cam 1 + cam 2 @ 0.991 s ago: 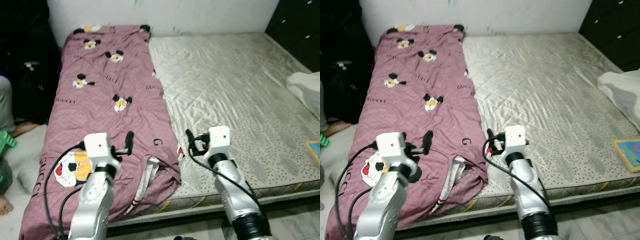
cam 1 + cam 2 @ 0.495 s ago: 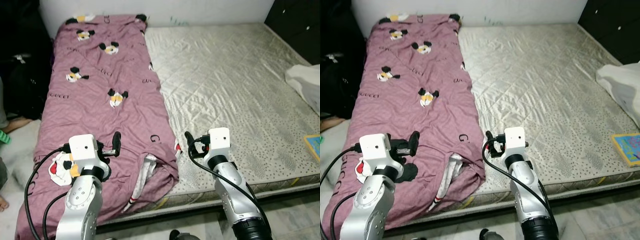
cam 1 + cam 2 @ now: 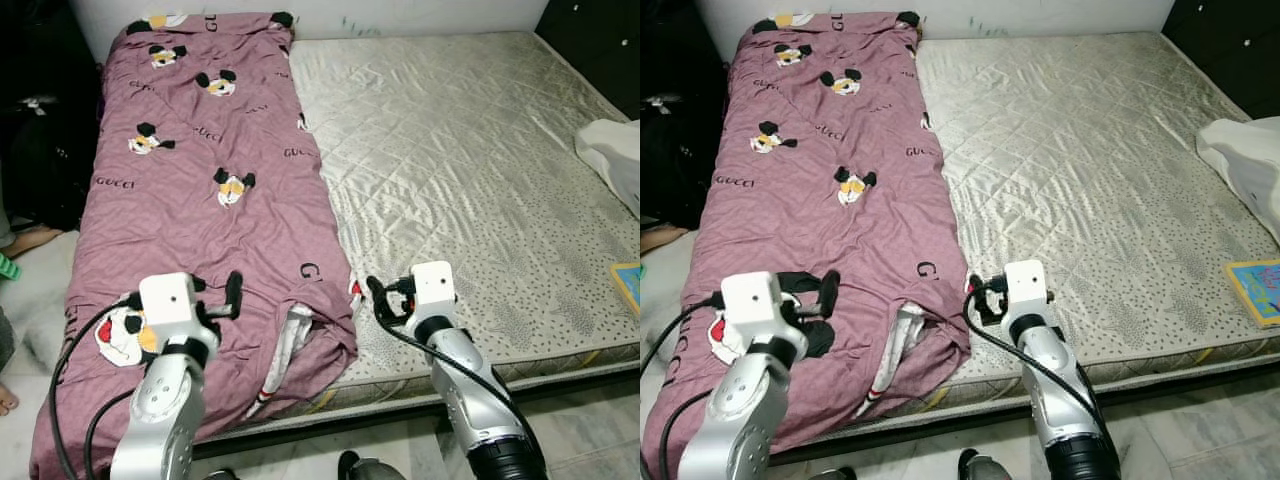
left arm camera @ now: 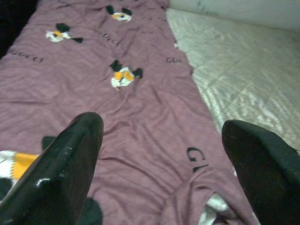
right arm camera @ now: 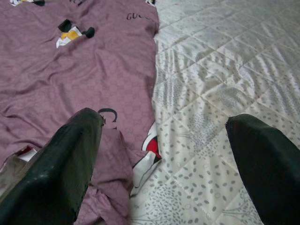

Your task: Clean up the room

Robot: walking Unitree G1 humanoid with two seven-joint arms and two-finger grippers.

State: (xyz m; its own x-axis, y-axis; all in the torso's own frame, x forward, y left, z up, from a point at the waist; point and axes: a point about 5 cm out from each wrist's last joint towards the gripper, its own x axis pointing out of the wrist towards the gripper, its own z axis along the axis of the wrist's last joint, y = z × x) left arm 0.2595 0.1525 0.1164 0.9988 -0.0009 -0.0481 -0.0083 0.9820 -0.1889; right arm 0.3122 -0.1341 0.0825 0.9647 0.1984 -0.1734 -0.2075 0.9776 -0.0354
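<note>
A maroon blanket (image 3: 200, 190) printed with cartoon mice covers the left strip of a bare quilted mattress (image 3: 470, 150). Its near corner is bunched up and shows a white underside (image 3: 296, 330) at the bed's front edge. My left gripper (image 3: 232, 294) hovers open over the blanket's near end, and its wide-apart fingers (image 4: 70, 164) frame the maroon cloth. My right gripper (image 3: 377, 298) is open just right of the bunched corner, above the line where blanket meets mattress (image 5: 197, 93). Neither holds anything.
A white bag or cloth (image 3: 615, 160) lies at the mattress's right edge, with a colourful book (image 3: 628, 285) nearer the front. Dark furniture (image 3: 600, 40) stands at the back right. Black bags (image 3: 40, 130) and a person's feet (image 3: 30, 240) are on the floor to the left.
The whole picture has shifted, so the camera has moved closer and looks further down. Both grippers sit lower over the bed's front edge and are still open.
</note>
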